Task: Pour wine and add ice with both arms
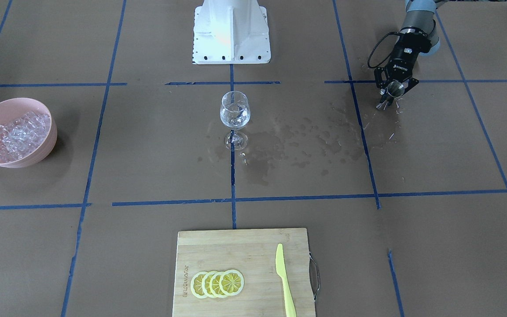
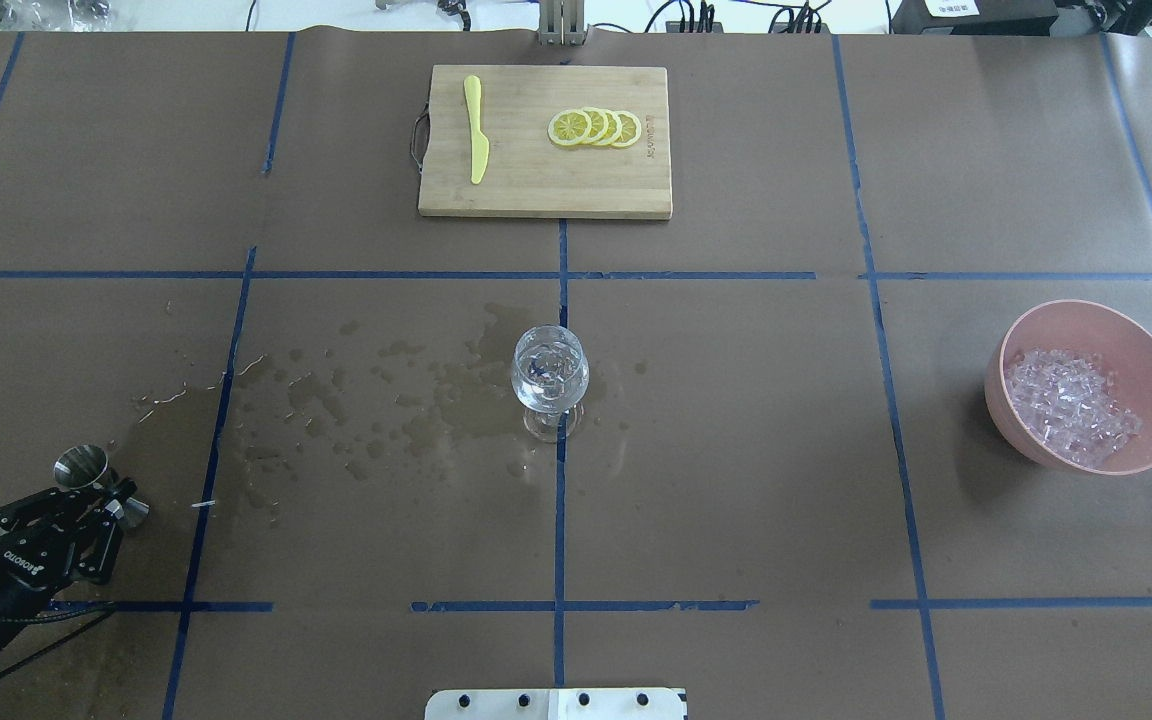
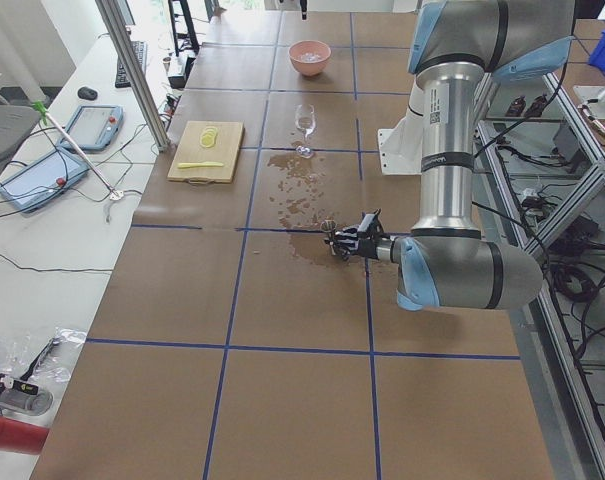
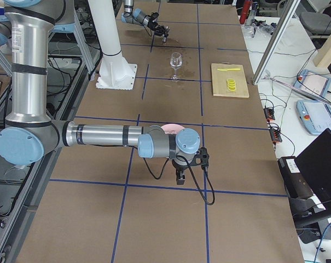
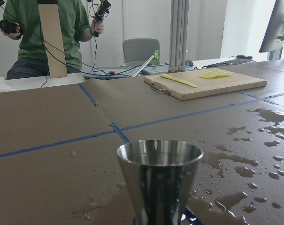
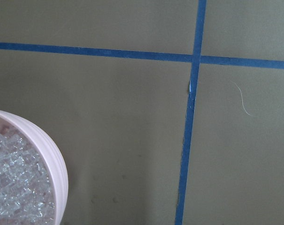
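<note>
At the overhead view's lower left the steel jigger (image 2: pixel 82 468) is pinched by the left gripper (image 2: pixel 111 497), clear of the wine glass (image 2: pixel 549 375) so ice (image 2: pixel 1071 405) can be added; the right gripper (image 4: pixel 180 178) cannot be judged.

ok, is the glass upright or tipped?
Upright. The glass stands on its foot at the table's centre, bowl up, with a little wine inside. Wet patches lie on the paper beside it.

Glassy ice (image 2: pixel 1071 405); polished metal jigger (image 5: pixel 159 176); matt paper tabletop (image 2: pixel 736 480).
</note>
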You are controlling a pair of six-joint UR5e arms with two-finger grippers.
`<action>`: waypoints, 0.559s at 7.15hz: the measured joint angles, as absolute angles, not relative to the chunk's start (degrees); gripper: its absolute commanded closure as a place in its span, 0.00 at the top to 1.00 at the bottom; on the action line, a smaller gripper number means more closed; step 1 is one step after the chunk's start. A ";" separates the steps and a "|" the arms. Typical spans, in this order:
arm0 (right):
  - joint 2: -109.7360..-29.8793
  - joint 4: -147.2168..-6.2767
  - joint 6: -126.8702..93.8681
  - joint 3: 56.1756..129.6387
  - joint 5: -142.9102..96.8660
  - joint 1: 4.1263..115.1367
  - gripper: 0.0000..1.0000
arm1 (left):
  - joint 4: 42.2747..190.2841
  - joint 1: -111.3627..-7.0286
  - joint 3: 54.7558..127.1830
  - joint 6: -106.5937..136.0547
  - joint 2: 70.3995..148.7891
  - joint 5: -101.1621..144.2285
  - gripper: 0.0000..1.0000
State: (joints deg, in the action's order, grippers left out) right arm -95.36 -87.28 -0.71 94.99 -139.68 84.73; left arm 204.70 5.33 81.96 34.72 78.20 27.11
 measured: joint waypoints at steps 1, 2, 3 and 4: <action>-95.36 -87.28 -0.70 95.01 -139.72 84.73 1.00 | 204.70 5.40 81.93 34.72 78.22 27.14 0.50; -95.36 -87.28 -0.70 95.00 -139.74 84.73 1.00 | 204.72 5.42 81.93 34.74 78.22 27.15 0.50; -95.36 -87.28 -0.70 94.93 -139.74 84.73 1.00 | 204.78 5.44 81.96 34.77 78.21 27.16 0.53; -95.36 -87.28 -0.70 94.88 -139.75 84.73 1.00 | 204.86 5.43 81.99 34.79 78.18 27.16 0.94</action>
